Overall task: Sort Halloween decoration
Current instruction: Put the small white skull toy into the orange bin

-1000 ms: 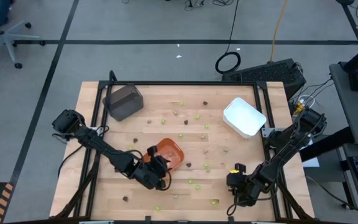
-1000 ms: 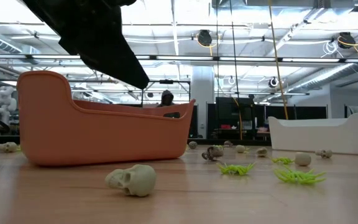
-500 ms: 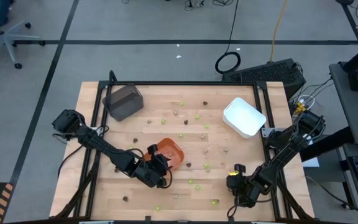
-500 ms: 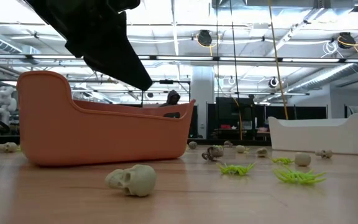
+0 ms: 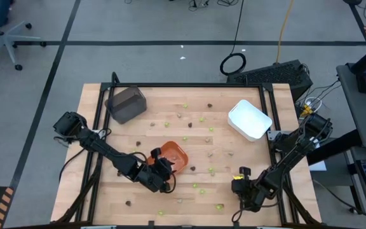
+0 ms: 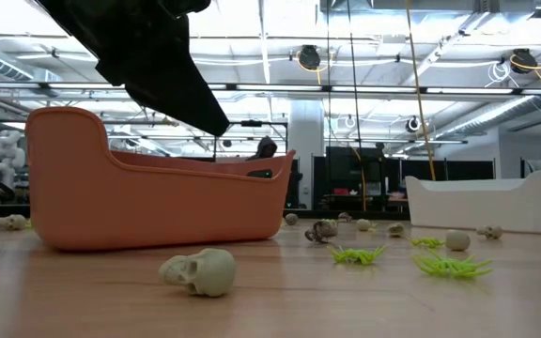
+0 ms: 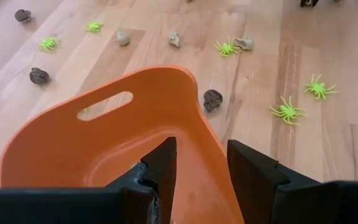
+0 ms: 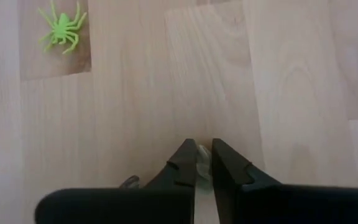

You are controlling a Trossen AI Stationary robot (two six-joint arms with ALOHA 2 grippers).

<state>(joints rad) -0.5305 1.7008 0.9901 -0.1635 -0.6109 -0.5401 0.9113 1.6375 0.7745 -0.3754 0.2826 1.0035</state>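
Observation:
The Halloween decoration lies scattered over the wooden table: lime-green spiders [image 7: 286, 112], dark brown lumps [image 7: 212, 99] and pale skulls [image 6: 200, 270]. The orange tray [image 5: 173, 156] stands on the table near its middle, with my left gripper [image 7: 202, 152] above its near rim. My right gripper [image 8: 204, 146] is down at the table toward the near right corner [image 5: 240, 178], shut on a tiny pale piece. A green spider [image 8: 62, 28] lies on the wood a short way beyond it. My left gripper hovers above the orange tray, both fingertips higher than the rim. The fingers slant down toward it from the near left. The tray's bottom rests on the table. My right gripper pinches a tiny pale piece [image 8: 201, 155] between its two fingertips, coming steeply from above. The piece is at the table's surface, and the fingers hide most of it.
A white tray [image 5: 249, 119] stands at the far right and a dark grey tray [image 5: 126, 104] at the far left. Loose pieces lie all around the orange tray. Another small piece [image 8: 129, 182] lies right beside my right gripper's finger.

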